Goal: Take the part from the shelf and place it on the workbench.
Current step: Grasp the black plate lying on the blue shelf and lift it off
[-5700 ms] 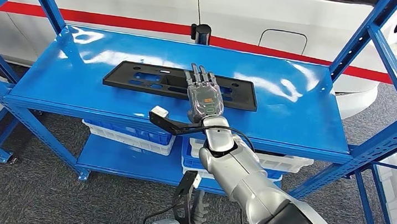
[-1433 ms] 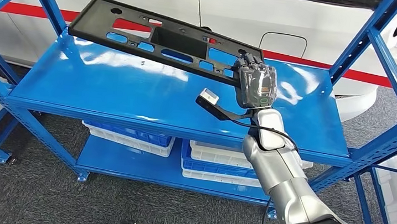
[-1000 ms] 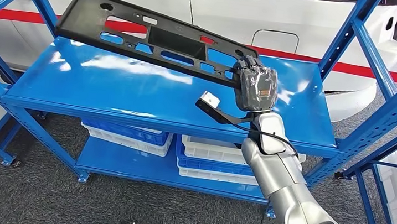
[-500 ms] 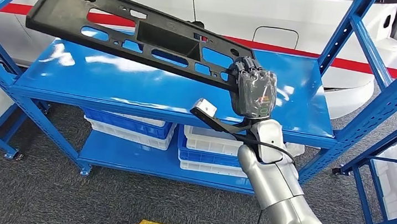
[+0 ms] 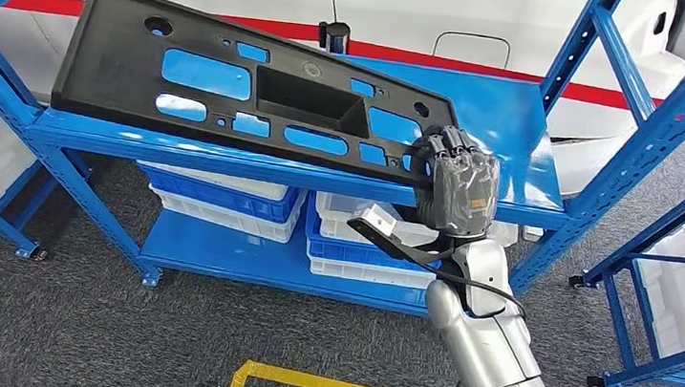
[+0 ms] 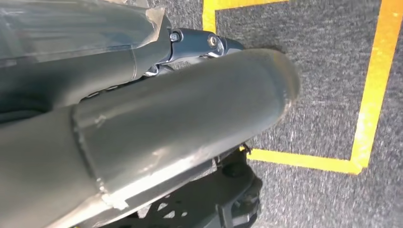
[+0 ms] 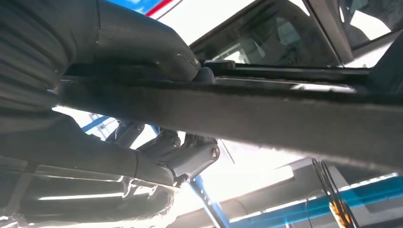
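Right hand (image 5: 455, 194) clamped on black part (image 5: 264, 84) by its end, part off shelf (image 5: 482, 112) & tilted above it; carry step, needs turn twd workbench w/o clipping shelf posts.

My right hand (image 5: 454, 191) grips one end of the long black part (image 5: 254, 88), which hangs across the front of the blue shelf (image 5: 509, 125). The shelf's slanting uprights (image 5: 653, 130) flank it on both sides. White bins (image 5: 222, 205) fill the lower tier beneath the shelf.
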Motion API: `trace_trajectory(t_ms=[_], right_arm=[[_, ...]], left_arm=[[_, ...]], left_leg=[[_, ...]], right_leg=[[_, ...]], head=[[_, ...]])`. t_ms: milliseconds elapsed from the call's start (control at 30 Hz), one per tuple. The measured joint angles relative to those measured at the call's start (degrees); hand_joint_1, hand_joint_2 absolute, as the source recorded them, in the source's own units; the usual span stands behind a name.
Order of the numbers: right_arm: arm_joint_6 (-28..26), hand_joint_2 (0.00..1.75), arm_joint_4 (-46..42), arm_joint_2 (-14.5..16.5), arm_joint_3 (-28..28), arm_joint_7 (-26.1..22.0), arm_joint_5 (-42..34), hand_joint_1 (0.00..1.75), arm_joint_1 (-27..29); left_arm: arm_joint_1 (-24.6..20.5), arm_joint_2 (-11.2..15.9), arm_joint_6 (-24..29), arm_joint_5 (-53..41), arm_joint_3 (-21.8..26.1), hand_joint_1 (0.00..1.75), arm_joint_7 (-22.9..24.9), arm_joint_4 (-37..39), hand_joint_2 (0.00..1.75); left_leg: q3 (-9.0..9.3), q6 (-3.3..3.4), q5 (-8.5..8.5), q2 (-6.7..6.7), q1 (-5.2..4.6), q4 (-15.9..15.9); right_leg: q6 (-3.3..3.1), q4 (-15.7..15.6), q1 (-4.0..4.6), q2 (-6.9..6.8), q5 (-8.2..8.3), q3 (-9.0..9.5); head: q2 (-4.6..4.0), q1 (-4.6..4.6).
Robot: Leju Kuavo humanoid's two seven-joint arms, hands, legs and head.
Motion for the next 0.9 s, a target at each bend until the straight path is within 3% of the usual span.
trace_trajectory(t_ms=[33,100,167,200,233,267,333,400,467,533,567,633,700,733,767,833,900], right_arm=[[0.0,1.75,-0.3,0.0,0.0,-0.1,-0.1,1.75,0.2],[0.0,1.75,-0.8,0.0,0.1,-0.4,-0.3,1.75,0.5],[0.0,1.75,-1.2,-0.2,0.1,-0.6,-0.6,1.75,0.9],[0.0,1.75,-1.3,-0.3,0.1,-0.7,-0.7,1.75,1.2],[0.0,1.75,-1.4,-0.4,0.1,-0.8,-0.9,1.75,1.5],[0.0,1.75,-1.5,-0.5,0.1,-0.9,-0.9,1.75,1.7],[0.0,1.75,-1.9,-0.7,0.1,-1.0,-1.0,1.75,2.0],[-0.1,1.75,-2.2,-0.8,0.2,-1.1,-1.0,1.75,2.0],[-0.1,1.75,-2.4,-0.9,0.2,-1.1,-1.0,1.75,2.1],[-0.1,1.75,-2.6,-1.1,0.3,-1.1,-1.1,1.75,2.1],[-0.1,1.75,-2.6,-1.2,0.3,-1.1,-1.1,1.75,2.1],[-0.1,1.75,-2.6,-1.4,0.4,-1.2,-1.2,1.75,2.3],[-0.1,1.75,-2.6,-1.5,0.5,-1.3,-1.7,1.75,2.5],[-0.1,1.75,-2.6,-1.6,0.5,-1.4,-2.1,1.75,2.6],[-0.1,1.75,-2.7,-1.7,0.6,-1.5,-2.4,1.75,2.7],[-0.1,1.75,-3.1,-1.7,0.8,-1.7,-2.9,1.75,2.7],[-0.1,1.75,-3.9,-1.7,0.9,-1.7,-3.0,1.75,2.9]], left_arm=[[0.0,0.1,0.1,0.0,0.1,0.0,-0.1,0.0,0.0],[0.1,0.2,0.2,0.1,0.3,0.0,-0.4,0.0,0.0],[0.1,0.3,0.2,0.2,0.6,0.0,-0.6,0.0,0.0],[0.1,0.4,0.2,0.2,0.7,0.0,-0.6,0.0,0.0],[0.1,0.4,0.2,0.3,0.7,0.0,-0.6,0.0,0.0],[0.2,0.5,0.2,0.4,0.8,0.0,-0.6,0.0,0.0],[0.4,0.5,0.2,0.4,0.8,0.0,-0.6,0.0,0.0],[0.5,0.6,0.2,0.4,0.8,0.0,-0.6,0.0,0.0],[0.7,0.6,0.2,0.4,0.8,0.0,-0.6,0.1,0.0],[0.8,0.6,0.2,0.4,0.8,0.0,-0.6,0.1,0.0],[0.8,0.6,0.2,0.4,0.8,0.0,-0.6,0.1,0.0],[0.9,0.6,0.2,0.4,0.8,0.0,-0.6,0.1,0.0],[1.1,0.6,0.2,0.4,0.8,0.0,-0.6,0.1,0.0],[1.1,0.6,0.2,0.4,0.8,0.0,-0.6,0.1,0.0],[1.2,0.6,0.2,0.4,0.9,0.0,-0.7,0.1,0.0],[1.2,0.6,0.2,0.4,1.0,0.0,-0.9,0.1,0.0],[1.3,0.5,0.2,0.5,1.1,0.0,-1.1,0.1,0.0]], left_leg=[[-0.59,-0.36,-1.28,-0.03,0.14,1.1],[-2.49,-1.09,-6.25,-0.05,0.43,6.6],[-4.05,-1.57,-10.46,-0.03,0.63,13.6],[-3.86,-1.64,-10.98,-0.02,0.7,15.3],[-2.65,-1.61,-10.45,-0.02,0.75,15.1],[-0.41,-1.48,-9.26,-0.03,0.79,12.7],[5.31,-1.01,-7.75,-0.08,0.73,4.8],[8.18,-0.43,-7.72,-0.17,0.37,0.1],[7.92,0.35,-7.13,-0.17,0.0,-0.6],[7.31,1.35,-5.86,0.08,0.05,-1.3],[6.86,1.82,-5.17,0.2,0.12,-1.6],[5.61,2.47,-4.05,0.29,0.02,-1.7],[4.2,2.63,-3.02,0.3,-0.24,-1.6],[3.57,2.65,-2.55,0.29,-0.37,-1.6],[3.03,2.63,-2.1,0.26,-0.53,-1.6],[2.23,2.44,-1.35,0.21,-0.83,-1.5],[1.72,2.03,-0.57,0.25,-1.01,-1.5]], right_leg=[[-0.68,0.0,-0.19,-0.05,0.47,-0.4],[-1.7,-0.1,-0.28,-0.16,1.43,-1.38],[-1.94,0.0,-0.18,-0.27,2.3,-2.49],[-1.88,0.0,-0.15,-0.3,2.75,-3.06],[-1.77,0.0,-0.15,-0.31,3.17,-3.6],[-1.61,0.0,-0.17,-0.3,3.6,-4.08],[-1.1,0.0,-0.12,-0.24,4.38,-4.75],[-0.22,-0.2,-0.07,-0.27,5.17,-5.06],[0.76,-0.8,-0.01,-0.36,6.08,-5.18],[1.05,0.1,0.13,-0.39,5.31,-6.08],[0.8,2.1,0.24,-0.39,3.62,-7.0],[0.01,9.4,0.28,-0.39,-1.24,-9.54],[0.08,15.7,0.35,-0.38,-3.94,-10.74],[0.36,16.1,0.45,-0.39,-3.86,-9.91],[0.61,14.1,0.58,-0.39,-3.05,-7.9],[0.39,5.5,1.11,-0.4,-1.35,-1.75],[-0.16,-1.1,1.64,-0.4,-0.92,2.42]], head=[[0.0,-0.12],[0.0,-0.43],[0.0,-0.56],[0.0,-0.57],[0.0,-0.57],[0.0,-0.57],[0.0,-0.57],[0.0,-0.5],[0.0,-0.46],[0.0,-0.46],[0.0,-0.38],[0.0,-0.19],[0.0,-0.09],[0.0,-0.06],[0.0,-0.05],[0.0,-0.05],[0.0,-0.12]])
